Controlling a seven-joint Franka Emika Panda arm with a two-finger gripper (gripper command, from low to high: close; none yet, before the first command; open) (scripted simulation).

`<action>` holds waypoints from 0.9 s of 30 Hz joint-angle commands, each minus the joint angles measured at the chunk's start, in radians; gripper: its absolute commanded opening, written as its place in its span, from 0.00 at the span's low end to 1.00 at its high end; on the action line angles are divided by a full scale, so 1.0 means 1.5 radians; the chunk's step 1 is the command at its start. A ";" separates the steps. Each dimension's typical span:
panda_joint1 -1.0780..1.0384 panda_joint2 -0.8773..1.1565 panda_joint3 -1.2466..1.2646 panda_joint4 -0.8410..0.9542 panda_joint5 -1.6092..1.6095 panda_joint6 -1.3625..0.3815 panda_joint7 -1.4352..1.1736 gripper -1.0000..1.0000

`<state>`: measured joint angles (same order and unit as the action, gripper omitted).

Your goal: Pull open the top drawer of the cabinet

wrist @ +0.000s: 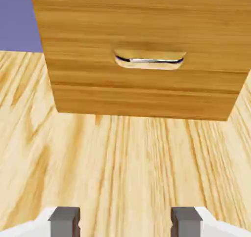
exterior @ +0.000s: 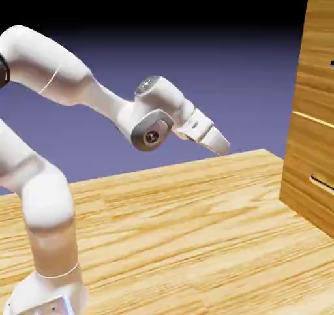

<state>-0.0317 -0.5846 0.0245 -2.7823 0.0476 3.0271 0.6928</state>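
Well, with my fingers wide apart and empty, I'd grip the top drawer, probably stiff, by its handle, exterior view's upper right.

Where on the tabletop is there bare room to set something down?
The tabletop is bare between the arm's base and the cabinet. Crowding is only at those two ends; the pincer hangs above, open.
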 commanded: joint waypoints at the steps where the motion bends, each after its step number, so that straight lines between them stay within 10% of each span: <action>1: -0.024 -0.008 0.014 0.015 0.026 -0.005 -0.027 0.50; 27: -0.652 -0.218 0.366 0.413 0.711 -0.148 -0.720 0.50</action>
<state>-1.0102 -0.9117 0.5741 -2.1621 1.1143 2.8053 -0.3864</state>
